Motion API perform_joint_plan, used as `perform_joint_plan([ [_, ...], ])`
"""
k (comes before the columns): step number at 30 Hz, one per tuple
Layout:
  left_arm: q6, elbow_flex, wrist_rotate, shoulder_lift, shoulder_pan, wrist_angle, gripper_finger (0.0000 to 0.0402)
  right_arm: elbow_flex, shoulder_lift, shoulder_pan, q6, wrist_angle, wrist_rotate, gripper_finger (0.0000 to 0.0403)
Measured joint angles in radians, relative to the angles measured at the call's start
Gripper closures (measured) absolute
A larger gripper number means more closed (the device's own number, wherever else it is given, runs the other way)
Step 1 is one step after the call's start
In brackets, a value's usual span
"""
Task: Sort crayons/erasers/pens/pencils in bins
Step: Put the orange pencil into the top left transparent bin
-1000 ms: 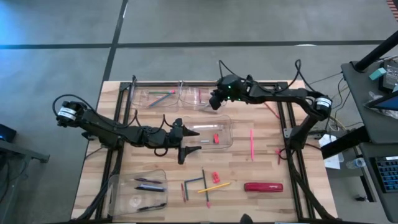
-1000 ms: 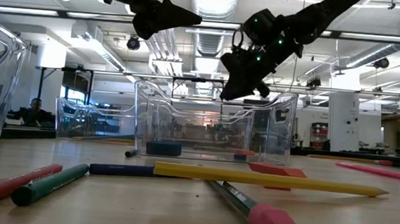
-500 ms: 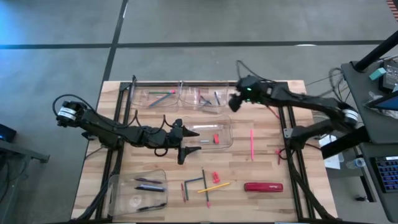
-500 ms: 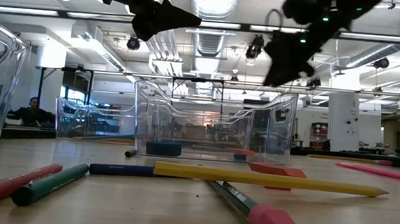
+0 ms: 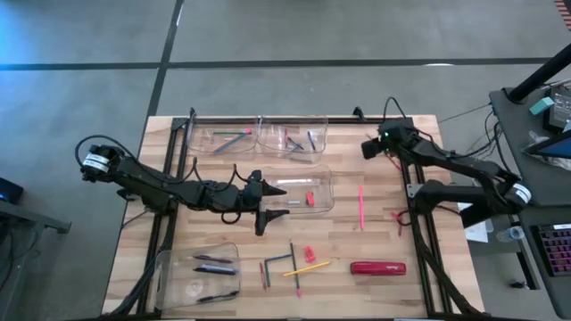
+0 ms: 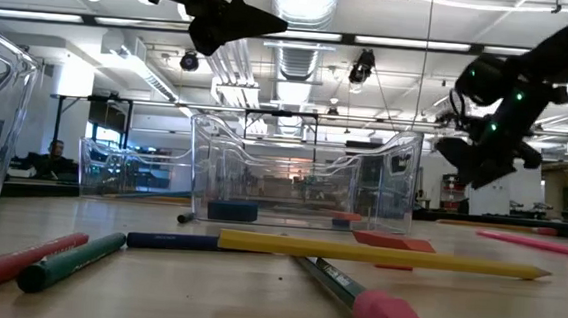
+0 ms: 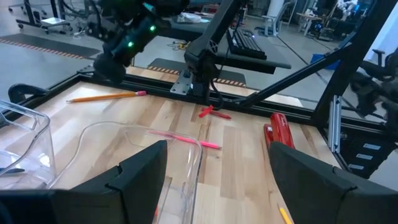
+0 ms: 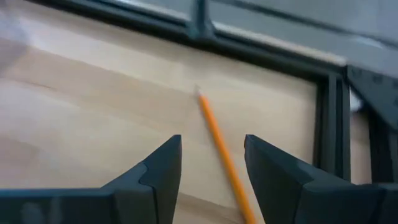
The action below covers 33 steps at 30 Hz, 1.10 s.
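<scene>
Near the table's far right corner, the right gripper (image 8: 211,180) hangs spread above an unlabelled orange pencil (image 8: 221,152).

orange pencil (image 8: 219,148), pale wooden table (image 8: 93,112)

The table (image 5: 375,250) is pale wood with visible grain, matt. The bins (image 5: 299,190) are clear, glossy plastic. The frame rails (image 5: 268,116) are black matt metal. The pencils (image 5: 360,206) look smooth.

Right gripper (image 5: 368,148) near table's far right corner; left gripper (image 5: 270,203) over middle bin (image 5: 323,178).
</scene>
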Motion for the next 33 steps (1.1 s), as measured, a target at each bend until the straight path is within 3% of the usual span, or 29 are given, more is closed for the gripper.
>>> perform_joint_plan([
  [5,0.0,-0.002,0.0,0.0,0.0,-0.002,0.0134,-0.023,0.07,-0.034,-0.007,0.088,-0.064,0.0229],
  [11,0.0,-0.003,-0.001,0.0,0.0,-0.006,0.0134,0.013,0.211,-0.049,-0.015,0.114,-0.062,0.0203],
  [21,0.0,-0.003,-0.005,0.0,0.0,-0.005,0.0134,0.186,0.398,-0.056,0.067,-0.033,0.011,0.014],
  [33,0.0,-0.002,-0.004,0.0,0.0,-0.005,0.0134,0.361,0.609,-0.06,0.082,-0.299,0.021,0.0184],
])
